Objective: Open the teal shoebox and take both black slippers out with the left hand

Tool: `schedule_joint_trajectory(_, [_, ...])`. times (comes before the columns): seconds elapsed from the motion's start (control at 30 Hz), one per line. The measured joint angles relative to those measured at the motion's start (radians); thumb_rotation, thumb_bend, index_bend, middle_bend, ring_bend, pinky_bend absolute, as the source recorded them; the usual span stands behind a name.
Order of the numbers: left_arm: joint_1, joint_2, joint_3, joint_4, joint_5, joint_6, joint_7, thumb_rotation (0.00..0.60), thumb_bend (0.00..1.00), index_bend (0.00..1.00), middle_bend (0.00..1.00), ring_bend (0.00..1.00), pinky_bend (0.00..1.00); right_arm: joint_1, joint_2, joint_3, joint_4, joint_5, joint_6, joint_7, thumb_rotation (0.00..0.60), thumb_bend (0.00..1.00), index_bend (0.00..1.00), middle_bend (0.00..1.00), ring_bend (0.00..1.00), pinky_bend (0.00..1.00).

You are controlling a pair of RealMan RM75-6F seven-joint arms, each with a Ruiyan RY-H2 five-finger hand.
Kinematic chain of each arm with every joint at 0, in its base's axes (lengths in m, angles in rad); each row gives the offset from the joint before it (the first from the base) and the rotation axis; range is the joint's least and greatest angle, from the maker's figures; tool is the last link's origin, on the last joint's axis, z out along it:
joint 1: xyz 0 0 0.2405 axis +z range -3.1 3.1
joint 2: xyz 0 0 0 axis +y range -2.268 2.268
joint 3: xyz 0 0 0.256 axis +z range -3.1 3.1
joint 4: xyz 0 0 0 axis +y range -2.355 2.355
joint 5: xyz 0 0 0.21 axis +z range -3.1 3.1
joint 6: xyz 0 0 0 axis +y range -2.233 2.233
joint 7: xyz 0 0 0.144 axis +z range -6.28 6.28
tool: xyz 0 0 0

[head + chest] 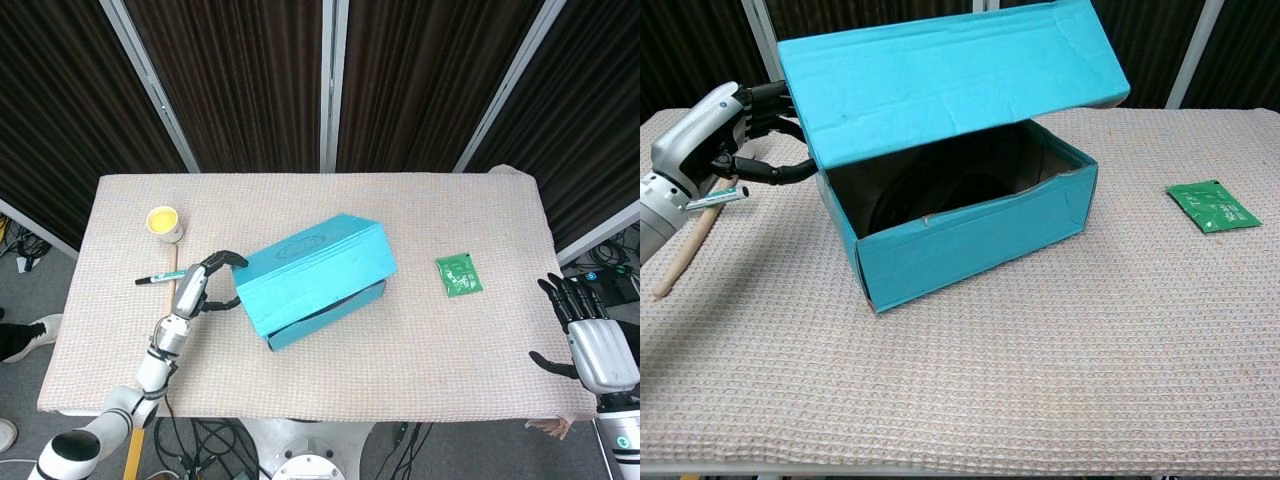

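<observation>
The teal shoebox (330, 308) (970, 235) stands mid-table with its lid (312, 265) (950, 70) raised at a steep tilt. My left hand (200, 288) (702, 140) grips the lid's left edge, fingers over the top and thumb beneath it. Inside the box, dark curved shapes of the black slippers (945, 190) show in shadow; they cannot be told apart. My right hand (592, 338) hangs at the table's right front edge, fingers spread, holding nothing. It does not appear in the chest view.
A yellow cup (165, 222) stands at the far left. A marker (160, 277) (720, 198) and a wooden stick (171, 300) (680, 252) lie just left of my left hand. A green packet (459, 273) (1213, 206) lies right of the box.
</observation>
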Motion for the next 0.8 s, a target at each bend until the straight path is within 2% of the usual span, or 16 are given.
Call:
schedule_joint_trajectory(0.07, [0.0,0.038,-0.005,-0.081,-0.009,-0.029,-0.022,0.6,0.45,0.39,0.39,0.27,0.32,0.0,0.001,0.0,-0.001,-0.001,0.001,0.001,0.6,0.02,0.03,0.02,0.0,0.0])
schedule_joint_trajectory(0.27, [-0.006,0.21,-0.03,-0.416,-0.066,-0.183,-0.108,0.6,0.45,0.4,0.4,0.27,0.25,-0.004,0.003,-0.001,0.001,-0.007,0.009,0.005,0.6,0.02,0.03,0.02,0.0,0.0])
schedule_joint_trajectory(0.4, [-0.02,0.358,-0.062,-0.646,-0.138,-0.367,-0.205,0.6,0.45,0.39,0.4,0.27,0.23,-0.007,0.003,-0.003,0.005,-0.01,0.013,0.012,0.6,0.02,0.03,0.02,0.0,0.0])
schedule_joint_trajectory(0.6, [-0.05,0.519,-0.133,-0.804,-0.263,-0.638,-0.365,0.6,0.45,0.36,0.38,0.21,0.19,-0.01,0.002,-0.004,0.013,-0.016,0.019,0.025,0.6,0.02,0.03,0.02,0.0,0.0])
schedule_joint_trajectory(0.73, [-0.059,0.566,-0.183,-0.841,-0.369,-0.741,-0.403,0.6,0.46,0.3,0.34,0.15,0.16,-0.012,0.002,-0.005,0.019,-0.019,0.023,0.034,0.6,0.02,0.03,0.02,0.0,0.0])
schedule_joint_trajectory(0.8, [-0.06,0.578,-0.2,-0.853,-0.404,-0.771,-0.401,0.6,0.47,0.25,0.28,0.11,0.14,-0.013,0.002,-0.006,0.023,-0.021,0.026,0.04,0.6,0.02,0.03,0.02,0.0,0.0])
